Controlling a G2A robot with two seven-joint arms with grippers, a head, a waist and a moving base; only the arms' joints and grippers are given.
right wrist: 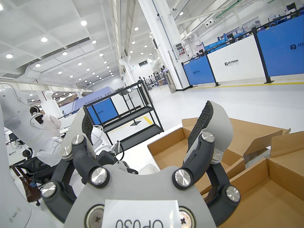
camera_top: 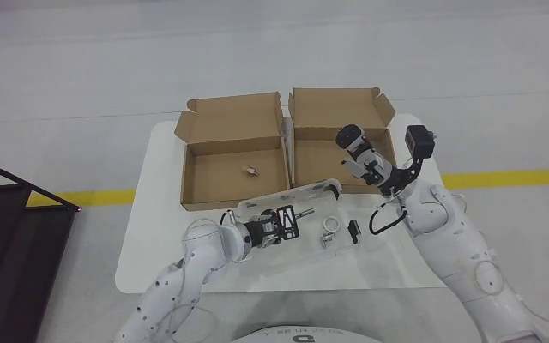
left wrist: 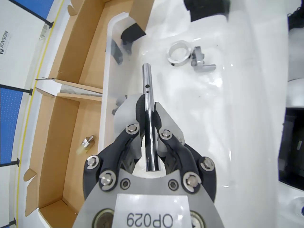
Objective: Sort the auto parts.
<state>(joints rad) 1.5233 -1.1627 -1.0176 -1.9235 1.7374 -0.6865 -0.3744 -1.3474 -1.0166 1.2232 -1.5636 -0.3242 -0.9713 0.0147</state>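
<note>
The left gripper (left wrist: 149, 110) pinches the steel shaft (left wrist: 147, 79) mid-length over the clear tray (left wrist: 107, 55); the right gripper (right wrist: 146, 109) hangs spread above the right box (camera_top: 319, 154). Top view puts the left box (camera_top: 225, 176) at eleven o'clock from the shaft: I'd lift straight, keep the shaft level, release low.

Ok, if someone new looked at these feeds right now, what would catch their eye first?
First, the left gripper, shut on a shiny metal rod over the clear tray, which also holds a metal ring and a black block. Next, the two open cardboard boxes behind the tray: the left box holds one small metal fitting. The right gripper hangs open, raised over the right box.
</note>
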